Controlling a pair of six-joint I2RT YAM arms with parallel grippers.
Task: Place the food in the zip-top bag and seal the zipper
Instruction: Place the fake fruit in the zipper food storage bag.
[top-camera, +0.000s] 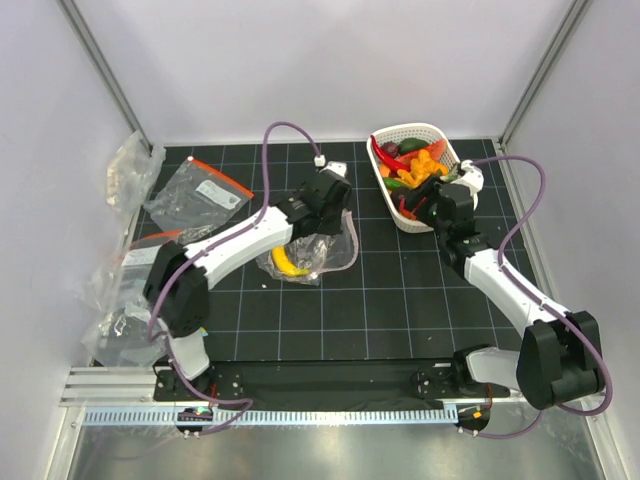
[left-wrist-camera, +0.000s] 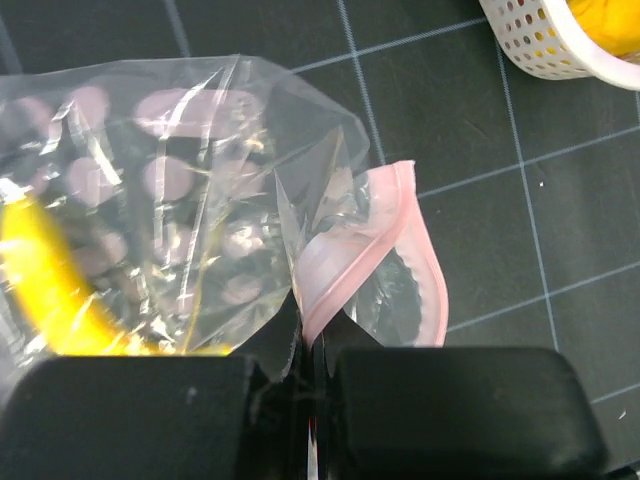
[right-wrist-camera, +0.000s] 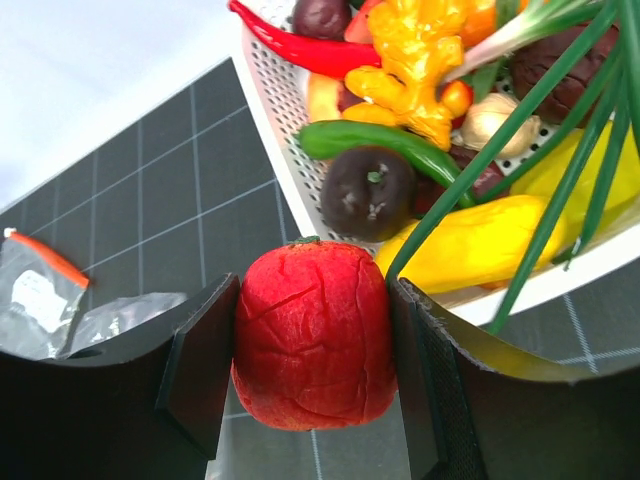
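Observation:
The clear zip-top bag (top-camera: 318, 250) lies crumpled on the black mat with a yellow banana (top-camera: 288, 263) inside it. My left gripper (top-camera: 320, 222) is shut on the bag's mouth edge. In the left wrist view the pale pink zipper (left-wrist-camera: 385, 225) curls up out of the closed jaws (left-wrist-camera: 308, 350), beside the banana (left-wrist-camera: 45, 290). My right gripper (top-camera: 425, 208) hovers at the near-left side of the white basket (top-camera: 432, 130), shut on a round red fruit (right-wrist-camera: 312, 335). More food fills the basket (right-wrist-camera: 283, 140): a red chili (right-wrist-camera: 300, 48), a green pepper (right-wrist-camera: 380, 140) and a dark purple piece (right-wrist-camera: 368, 192).
Clear bags with orange-red zipper strips and white labels lie at the left of the mat (top-camera: 200, 190), with more clear bags piled along the left edge (top-camera: 125, 275). One such bag shows in the right wrist view (right-wrist-camera: 35, 295). White walls enclose the mat.

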